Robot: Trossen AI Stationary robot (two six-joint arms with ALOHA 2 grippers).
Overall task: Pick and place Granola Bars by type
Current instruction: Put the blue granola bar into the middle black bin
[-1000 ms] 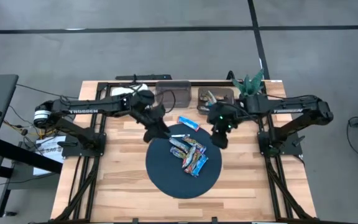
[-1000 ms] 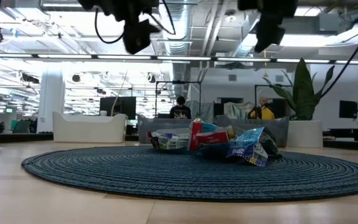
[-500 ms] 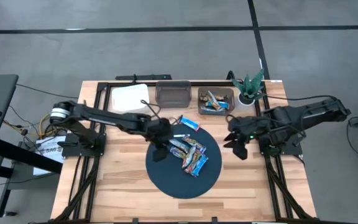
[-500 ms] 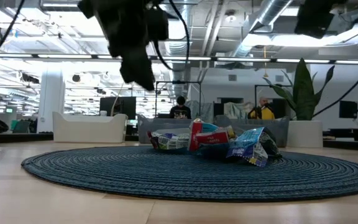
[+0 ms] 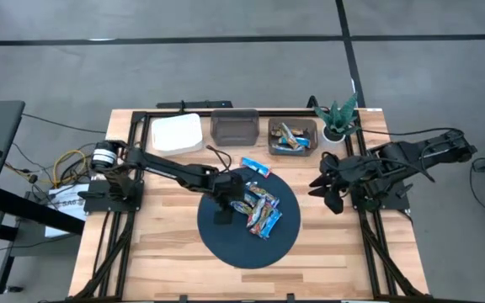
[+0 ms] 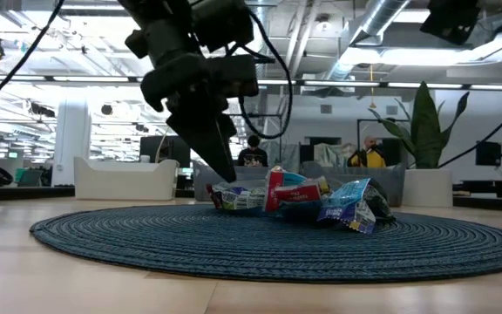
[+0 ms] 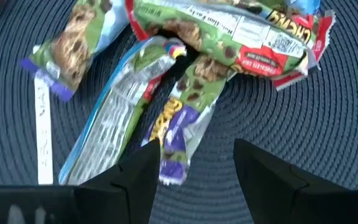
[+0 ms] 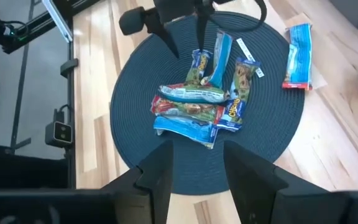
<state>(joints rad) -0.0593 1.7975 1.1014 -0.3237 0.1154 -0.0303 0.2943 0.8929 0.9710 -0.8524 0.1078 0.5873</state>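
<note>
We see the left gripper (image 5: 222, 212) lowered over the round dark woven mat (image 5: 226, 244) at the middle of the wooden table (image 5: 158, 252), its two fingers (image 7: 138, 177) spread apart with nothing between them, poised just beside the near edge of a heap of Granola Bars (image 5: 257, 206). In the left wrist view the open fingers frame the end of a green-and-purple bar (image 7: 182, 121), which lies among a silvery blue-edged wrapper (image 7: 114, 118) and a green bar with a red label (image 7: 241, 37). From table level the left gripper (image 6: 220, 157) points down toward the mat, close to the pile (image 6: 299, 196). One blue bar (image 5: 256, 167) lies alone on the wood just beyond the mat's rim, and more bars sit in the right-hand dark bin (image 5: 292, 136) at the table's far edge, next to a second dark bin (image 5: 234, 127) and a white tray (image 5: 175, 133). The right gripper (image 5: 333, 199) waits over the wood at the table's right side, between the mat and the frame; its fingers (image 8: 160, 177) stand apart and hold nothing. A small green plant (image 5: 340, 116) stands at the far right corner.
</note>
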